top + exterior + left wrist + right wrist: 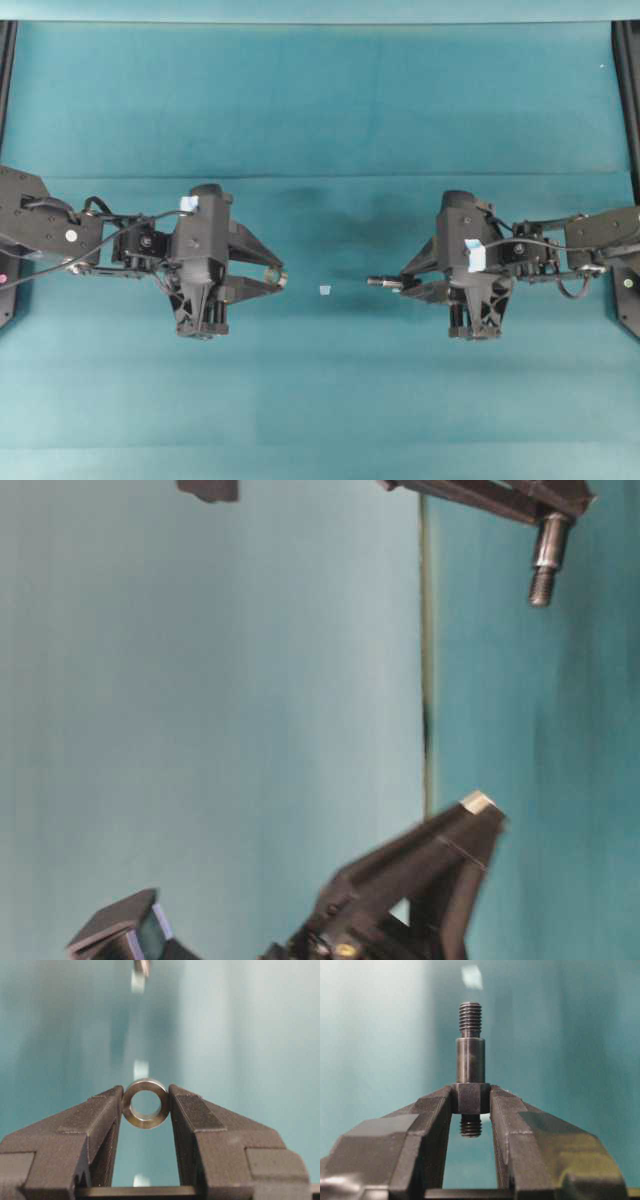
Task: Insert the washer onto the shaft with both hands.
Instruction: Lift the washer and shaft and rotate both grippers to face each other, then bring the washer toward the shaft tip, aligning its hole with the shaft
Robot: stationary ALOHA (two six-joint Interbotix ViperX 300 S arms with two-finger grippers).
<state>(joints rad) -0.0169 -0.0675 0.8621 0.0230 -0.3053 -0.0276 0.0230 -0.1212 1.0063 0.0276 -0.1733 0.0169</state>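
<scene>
While far shaft [142,967] blurs, L pincer [146,1104] grips washer [145,1103]

The overhead view looks straight down on both arms. The table-level view sits low and close, rotated sideways. Each wrist view looks out along its own fingers, close behind the fingertips: the washer [145,1103] between the left pair, the shaft [470,1067] between the right. Both wrist views share the pale scrap [324,290] ahead.

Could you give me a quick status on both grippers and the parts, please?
Left gripper shut on washer. Right gripper shut on shaft, threaded end toward washer. Parts apart. Pale scrap on cloth between them.
</scene>
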